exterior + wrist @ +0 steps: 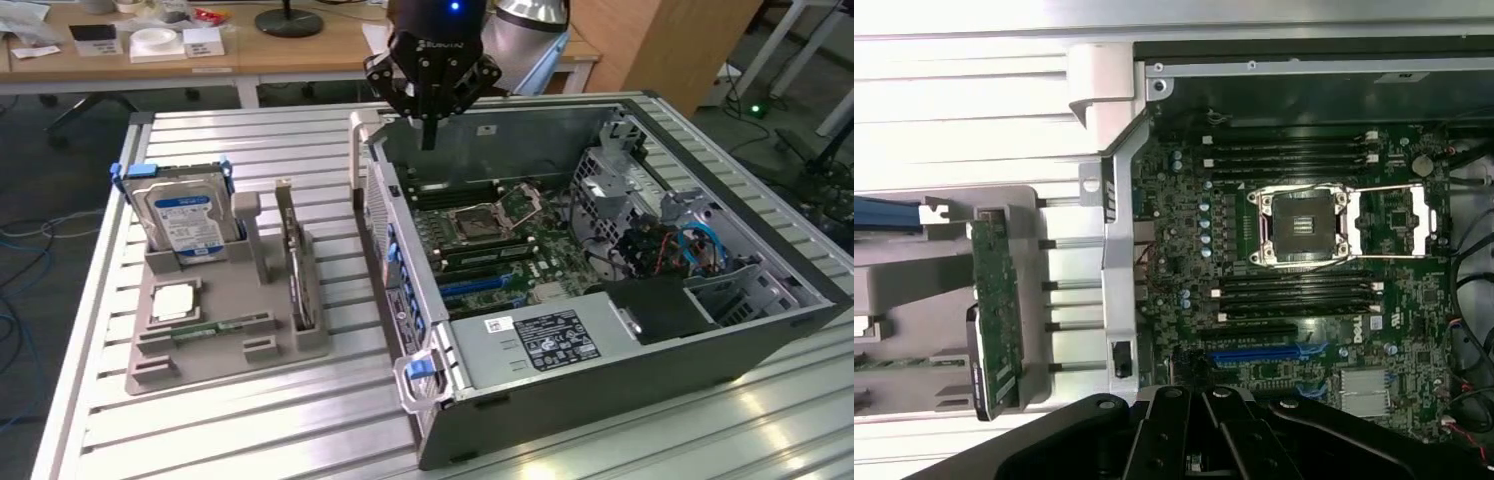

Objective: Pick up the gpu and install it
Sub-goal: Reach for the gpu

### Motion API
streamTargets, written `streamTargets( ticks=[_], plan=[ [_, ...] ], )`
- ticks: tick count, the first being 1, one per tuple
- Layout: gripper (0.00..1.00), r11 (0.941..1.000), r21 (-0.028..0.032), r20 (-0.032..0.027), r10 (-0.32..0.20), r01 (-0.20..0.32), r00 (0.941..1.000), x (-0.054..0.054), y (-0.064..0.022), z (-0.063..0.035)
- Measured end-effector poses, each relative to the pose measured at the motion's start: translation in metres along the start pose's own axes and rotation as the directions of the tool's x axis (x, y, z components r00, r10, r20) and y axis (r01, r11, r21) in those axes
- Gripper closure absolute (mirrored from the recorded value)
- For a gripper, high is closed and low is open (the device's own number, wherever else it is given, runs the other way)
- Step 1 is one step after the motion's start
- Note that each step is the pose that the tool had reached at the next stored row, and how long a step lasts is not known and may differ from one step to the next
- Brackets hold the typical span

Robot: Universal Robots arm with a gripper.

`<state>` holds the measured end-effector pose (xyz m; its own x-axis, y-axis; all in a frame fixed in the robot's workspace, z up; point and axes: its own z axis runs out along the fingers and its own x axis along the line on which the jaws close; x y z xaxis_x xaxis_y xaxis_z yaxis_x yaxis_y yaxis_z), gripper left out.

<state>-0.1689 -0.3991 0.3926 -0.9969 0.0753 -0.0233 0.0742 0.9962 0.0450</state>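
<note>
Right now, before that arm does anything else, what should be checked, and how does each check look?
1. gpu upright in the gray holder: ok.
2. End effector empty: ok.
3. End effector open for a grasp: not ok, shut.
4. End effector above the gpu: not ok, it hangs over the computer case edge.
5. Blue slot on the motherboard free: ok.
</note>
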Motion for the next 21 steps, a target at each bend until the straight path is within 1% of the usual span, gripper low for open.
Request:
streamTargets(
  ticks=[11,21],
  plan=[
    [0.90,1.0000,0.0000,0.0000,0.000,0.000,1.0000,0.023,-0.0022,-0.0001],
    [0.90,1.0000,0.0000,0.0000,0.000,0.000,1.0000,0.051,-0.0054,-0.0006]
  ],
)
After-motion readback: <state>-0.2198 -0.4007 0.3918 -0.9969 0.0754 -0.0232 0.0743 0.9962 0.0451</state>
